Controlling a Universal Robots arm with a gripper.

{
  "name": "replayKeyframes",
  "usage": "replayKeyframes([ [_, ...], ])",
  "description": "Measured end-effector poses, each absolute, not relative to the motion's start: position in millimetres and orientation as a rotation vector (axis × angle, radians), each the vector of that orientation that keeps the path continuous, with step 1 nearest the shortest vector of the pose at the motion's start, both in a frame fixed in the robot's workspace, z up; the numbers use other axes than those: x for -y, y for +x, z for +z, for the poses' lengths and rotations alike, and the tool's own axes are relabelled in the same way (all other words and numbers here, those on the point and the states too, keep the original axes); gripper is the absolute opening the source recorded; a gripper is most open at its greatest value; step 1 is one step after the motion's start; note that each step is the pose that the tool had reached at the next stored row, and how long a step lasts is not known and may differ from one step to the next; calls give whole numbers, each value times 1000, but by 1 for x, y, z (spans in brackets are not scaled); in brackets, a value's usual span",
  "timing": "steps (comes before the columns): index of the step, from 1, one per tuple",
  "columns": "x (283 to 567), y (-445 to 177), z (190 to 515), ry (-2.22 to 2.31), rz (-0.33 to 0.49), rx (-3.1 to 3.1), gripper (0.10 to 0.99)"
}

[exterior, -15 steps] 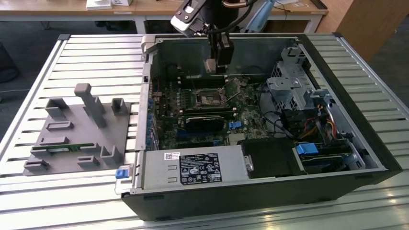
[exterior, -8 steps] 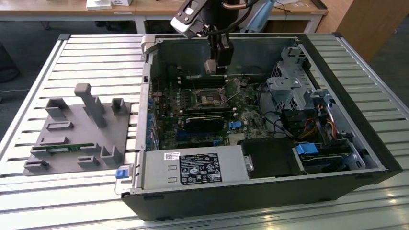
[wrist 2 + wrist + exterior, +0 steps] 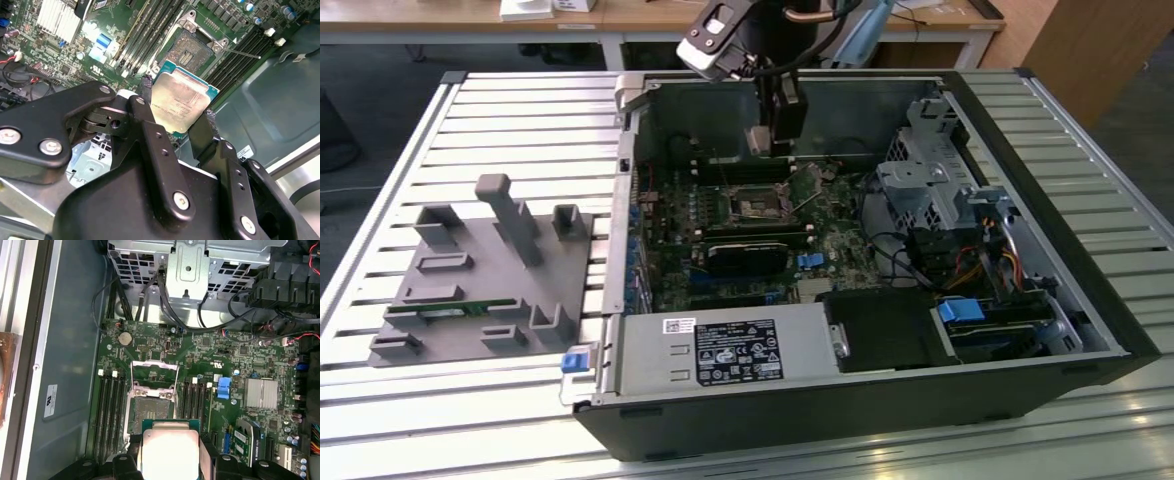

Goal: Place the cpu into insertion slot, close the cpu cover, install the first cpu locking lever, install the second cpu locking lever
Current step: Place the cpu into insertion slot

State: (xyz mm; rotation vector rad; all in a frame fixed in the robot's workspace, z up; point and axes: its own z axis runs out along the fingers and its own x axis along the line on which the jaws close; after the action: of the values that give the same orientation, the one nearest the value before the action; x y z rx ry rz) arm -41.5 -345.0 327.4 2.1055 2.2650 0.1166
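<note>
Surface: slatted metal table (image 3: pixel 400 150); the computer case (image 3: pixel 854 420) lies on its side on it, so that the board faces upward to the arm.
Gripper: in the second wrist view the gripper (image 3: pixel 177 104) is closed partway, only as wide as the chip, with its two black fingers pressing on opposite edges.
Cpu: the cpu (image 3: pixel 186 95) is gripped by its edges, metal face toward the camera; I judge this keeps the underside free for seating. It hangs above the board, not yet in the socket.
Insertion slot: the insertion slot (image 3: pixel 150 407) is bare and lies just beyond the chip in the first wrist view, between the rows of memory slots (image 3: pixel 110 410).
Cpu cover: the cpu cover (image 3: pixel 154 364) stands raised at the slot's edge away from the chip, so the opening is free.
Lever: a thin locking lever (image 3: pixel 243 52) sticks out loose beside the socket, probably released to let the cover up.
Beyond: the drive cage (image 3: pixel 190 265) with cables; on the table beside the case, a grey fixture (image 3: pixel 480 290).
</note>
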Motion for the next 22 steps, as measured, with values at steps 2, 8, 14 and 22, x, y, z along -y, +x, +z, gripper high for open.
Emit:
replayKeyframes([
  [2,345,-41,327,2106,117,-2265,541],
  [8,345,-42,325,2106,115,-2266,541],
  [14,345,-41,322,2107,117,-2267,541],
  [22,345,-41,313,2108,115,-2264,541],
])
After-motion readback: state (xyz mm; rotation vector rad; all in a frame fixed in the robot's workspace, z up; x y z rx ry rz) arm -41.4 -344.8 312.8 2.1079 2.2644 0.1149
